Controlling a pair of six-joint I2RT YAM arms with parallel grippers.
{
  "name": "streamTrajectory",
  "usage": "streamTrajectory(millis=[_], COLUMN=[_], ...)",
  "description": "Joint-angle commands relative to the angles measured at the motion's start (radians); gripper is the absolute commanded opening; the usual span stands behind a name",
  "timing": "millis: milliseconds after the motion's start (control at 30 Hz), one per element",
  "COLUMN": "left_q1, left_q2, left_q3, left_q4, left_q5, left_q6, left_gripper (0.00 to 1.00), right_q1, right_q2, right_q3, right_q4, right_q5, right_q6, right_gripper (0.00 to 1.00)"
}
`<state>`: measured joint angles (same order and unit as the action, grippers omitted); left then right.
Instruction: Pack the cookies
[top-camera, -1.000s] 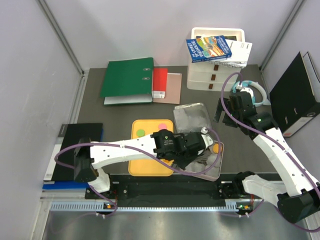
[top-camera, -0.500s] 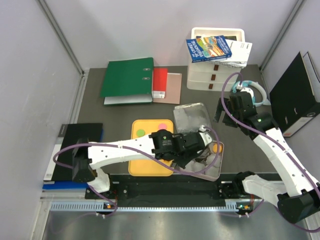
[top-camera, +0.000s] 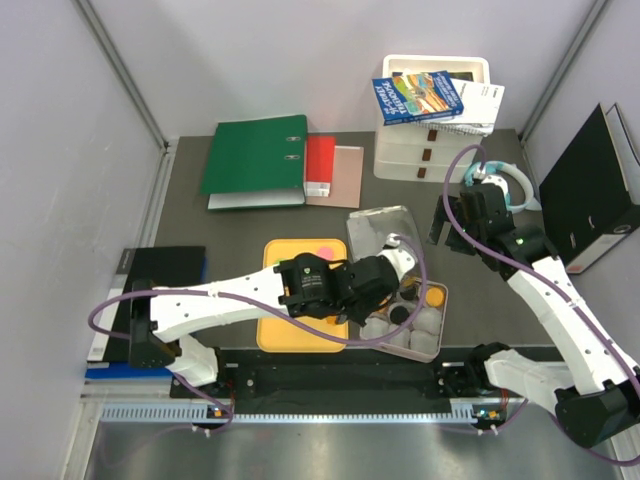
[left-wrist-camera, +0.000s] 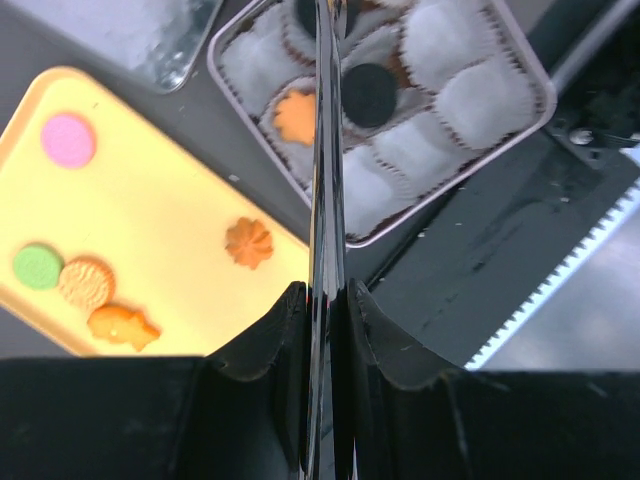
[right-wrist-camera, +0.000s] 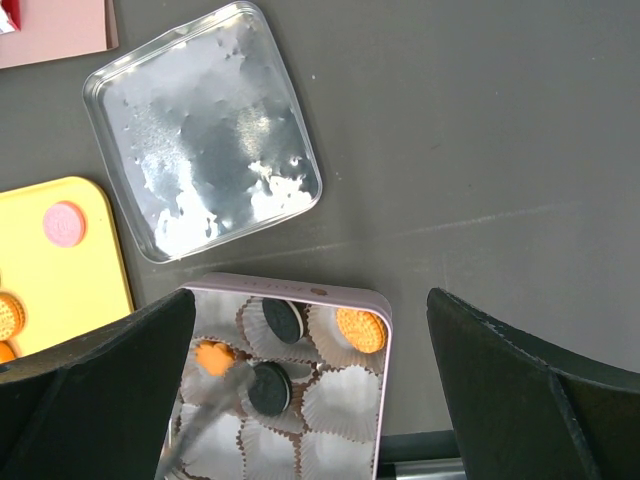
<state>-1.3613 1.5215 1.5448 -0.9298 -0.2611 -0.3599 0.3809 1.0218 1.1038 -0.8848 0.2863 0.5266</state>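
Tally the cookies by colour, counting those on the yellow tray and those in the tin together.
Orange cookies: 5 (3 on the yellow plastic tray, 2 in the square metal tin)
Black round cookies: 2, both in the tin
Pink round cookie: 1, on the tray
Green round cookie: 1, on the tray
Total: 9

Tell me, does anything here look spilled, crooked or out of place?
Nothing is spilled. Only the blue book and the white notebook under it atop the white drawers lie askew, their corners overhanging the edges. The lid lies off beside the tin, which suits packing.
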Motion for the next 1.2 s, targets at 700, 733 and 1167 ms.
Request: streamTrajectory(millis=[700,733,1167], left_q1=[0.921,0.932,1.050], left_q2=[-0.044,-0.008,0.094], left_q3=[-0.180,-0.177,-0.281], left_q4=[-0.011,0.000,-0.009], left_q5=[-0.218,-0.219,-0.211], left_q6=[-0.344,-0.320,-0.318], left_gripper=[0.15,0.15,0.40], right_q1=[-0.008,-0.008,-0.004], right_q2=[0.003,0.004,-0.009], right_q3=[-0.035,-0.032,-0.051], right_q4=[0.075,0.075,0.083], right_q5=[-0.081,-0.079,-0.036], right_q6=[0.021,0.021,0.006], right_gripper=[0.99,0.99,0.99])
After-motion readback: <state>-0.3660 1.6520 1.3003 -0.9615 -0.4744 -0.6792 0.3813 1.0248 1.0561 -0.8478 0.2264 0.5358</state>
